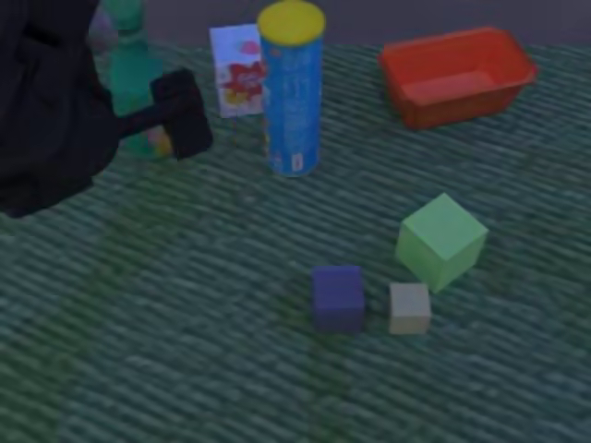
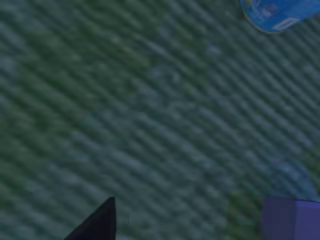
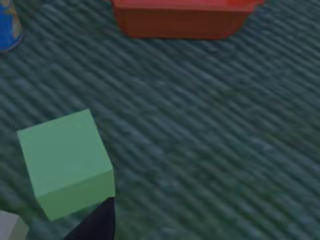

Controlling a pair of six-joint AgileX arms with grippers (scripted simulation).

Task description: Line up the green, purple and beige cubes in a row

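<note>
the left arm's pincer (image 1: 181,113) hangs up near the far left of the green woven worktop (image 1: 185,351), and i cannot tell if it is open or closed. the right arm's pincer does not show in the top view; only a dark tip shows in its wrist view, so i cannot tell its state either.

all three cubes sit well away from the left pincer, off toward the right and the near edge. the big bright lime green matte cube (image 1: 441,240) is farthest from it. the small pale tan matte cube (image 1: 409,307) sits just beside the green one, on its near side. the mid-sized dull bluish-purple matte cube (image 1: 337,297) is beside the tan one, closest to the left pincer, with a small gap between them.

the cubes look hard, light and not slippery, with flat sides. i think it is best to pinch each one on two flat sides facing away from each other. the green one needs a wide pinch.

the top view shows all three cubes at once, plus a tall blue tube with a yellow lid (image 1: 292,88) and an orange-red plastic tub (image 1: 457,74). the left wrist view shows only a corner of the purple cube. the right wrist view shows the green cube up close, right by that pincer's tip.
</note>
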